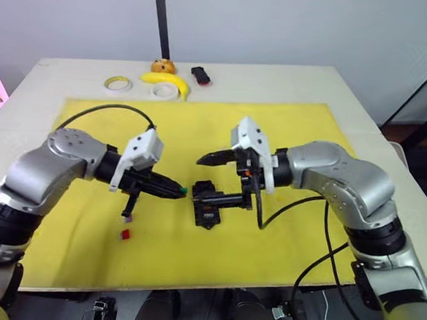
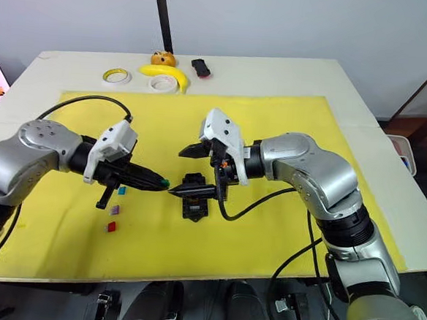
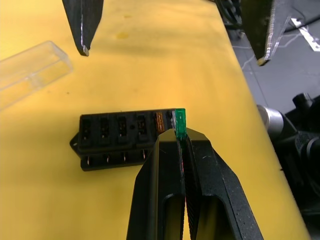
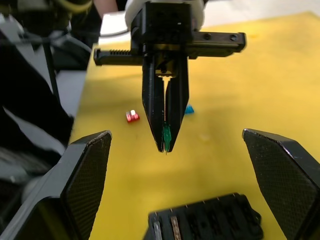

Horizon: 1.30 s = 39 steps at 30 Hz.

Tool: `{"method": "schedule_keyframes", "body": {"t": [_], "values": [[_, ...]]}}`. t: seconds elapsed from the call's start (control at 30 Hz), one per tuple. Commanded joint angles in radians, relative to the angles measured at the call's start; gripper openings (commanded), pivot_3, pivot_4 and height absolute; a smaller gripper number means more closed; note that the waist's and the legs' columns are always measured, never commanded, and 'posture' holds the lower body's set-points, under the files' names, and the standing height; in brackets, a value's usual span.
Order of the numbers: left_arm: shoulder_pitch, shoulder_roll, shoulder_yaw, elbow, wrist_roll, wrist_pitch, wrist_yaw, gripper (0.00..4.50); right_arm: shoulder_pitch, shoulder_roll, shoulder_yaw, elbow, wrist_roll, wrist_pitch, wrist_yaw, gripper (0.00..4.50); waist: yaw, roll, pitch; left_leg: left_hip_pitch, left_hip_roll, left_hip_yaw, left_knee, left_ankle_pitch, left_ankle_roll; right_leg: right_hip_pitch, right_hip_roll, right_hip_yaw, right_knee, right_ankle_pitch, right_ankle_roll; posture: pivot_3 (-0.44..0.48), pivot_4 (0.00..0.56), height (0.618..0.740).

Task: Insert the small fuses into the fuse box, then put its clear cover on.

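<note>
My left hand (image 3: 181,134) pinches a tiny, light, slippery green translucent fuse (image 3: 179,121) by its body above the stiff black fuse box (image 3: 120,140); right hand (image 4: 177,150) wide open.

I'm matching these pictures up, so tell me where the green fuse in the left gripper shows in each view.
Left eye: green fuse at the left gripper tip.
Right eye, left of the fuse box.
Left wrist, over the box's end.
Right wrist, above the box.
Shared landmark: the fuse box.

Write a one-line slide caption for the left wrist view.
Left gripper shut on a green fuse above the fuse box; clear cover lies apart on the yellow mat.
</note>
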Motion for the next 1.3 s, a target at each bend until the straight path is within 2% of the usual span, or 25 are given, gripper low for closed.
{"method": "schedule_keyframes", "body": {"t": [0.03, 0.2, 0.47, 0.57, 0.6, 0.87, 0.97, 1.07, 1.3], "values": [[-0.042, -0.007, 0.001, 0.004, 0.022, -0.025, -0.021, 0.0, -0.068, -0.012, 0.01, -0.012, 0.009, 0.058, 0.018, 4.43, -0.001, 0.0, 0.0, 0.0, 0.0, 0.0, 0.0, 0.0, 0.0, 0.0, 0.0, 0.0, 0.0, 0.0, 0.0, 0.0, 0.15, 0.74], [-0.068, -0.028, -0.007, 0.027, 0.046, -0.036, -0.032, 0.0, -0.164, -0.019, 0.101, 0.019, -0.023, 0.167, 0.015, 4.43, -0.003, 0.0, 0.0, 0.0, 0.001, 0.0, 0.0, 0.0, 0.0, -0.001, 0.001, 0.0, 0.0, 0.0, 0.0, 0.0, 0.15, 0.74], [-0.053, -0.043, -0.005, 0.026, 0.067, -0.046, -0.04, 0.0, -0.235, 0.025, 0.106, 0.085, -0.006, 0.302, -0.011, 4.43, -0.002, 0.0, 0.0, 0.0, 0.001, 0.0, 0.0, 0.0, 0.0, -0.001, 0.001, 0.0, 0.001, 0.0, 0.0, 0.0, 0.15, 0.74], [-0.05, -0.052, -0.009, 0.028, 0.076, -0.053, -0.038, 0.0, -0.252, 0.042, 0.1, 0.093, 0.002, 0.332, -0.019, 3.66, -0.002, 0.0, 0.0, 0.0, 0.001, 0.0, 0.0, 0.0, 0.0, -0.001, 0.001, 0.0, 0.001, 0.0, 0.0, 0.0, 0.15, 0.74], [-0.048, -0.054, -0.013, 0.031, 0.083, -0.061, -0.039, 0.0, -0.258, 0.048, 0.099, 0.096, 0.002, 0.341, -0.023, 3.18, -0.002, 0.0, 0.0, 0.0, 0.001, 0.0, 0.0, 0.0, 0.0, -0.001, 0.001, 0.0, 0.001, 0.0, 0.0, 0.0, 0.15, 0.74], [-0.041, -0.065, -0.014, 0.036, 0.097, -0.07, -0.041, 0.0, -0.28, 0.076, 0.083, 0.103, 0.024, 0.383, -0.032, 3.18, -0.002, 0.0, 0.0, 0.0, 0.001, 0.0, 0.0, 0.0, 0.0, -0.001, 0.001, 0.0, 0.001, 0.0, 0.0, 0.0, 0.15, 0.74], [-0.044, -0.078, -0.01, 0.037, 0.096, -0.067, -0.031, 0.0, -0.272, 0.079, 0.081, 0.095, 0.028, 0.374, -0.034, 2.31, -0.002, 0.0, 0.0, 0.0, 0.001, 0.0, 0.0, 0.0, 0.0, -0.001, 0.001, 0.0, 0.001, 0.0, 0.0, 0.0, 0.15, 0.74], [-0.046, -0.085, -0.009, 0.04, 0.099, -0.064, -0.027, 0.0, -0.271, 0.077, 0.084, 0.095, 0.029, 0.378, -0.038, 0.84, -0.002, 0.0, 0.0, 0.0, 0.001, 0.0, 0.0, 0.0, 0.0, -0.001, 0.001, 0.0, 0.001, 0.0, 0.0, 0.0, 0.15, 0.74], [-0.042, -0.092, -0.009, 0.032, 0.098, -0.061, -0.019, 0.0, -0.265, 0.062, 0.094, 0.082, 0.031, 0.377, -0.036, 0.84, -0.002, 0.0, 0.0, 0.0, 0.001, 0.0, 0.0, 0.0, 0.0, -0.001, 0.001, 0.0, 0.001, 0.0, 0.0, 0.0, 0.15, 0.74]]}}
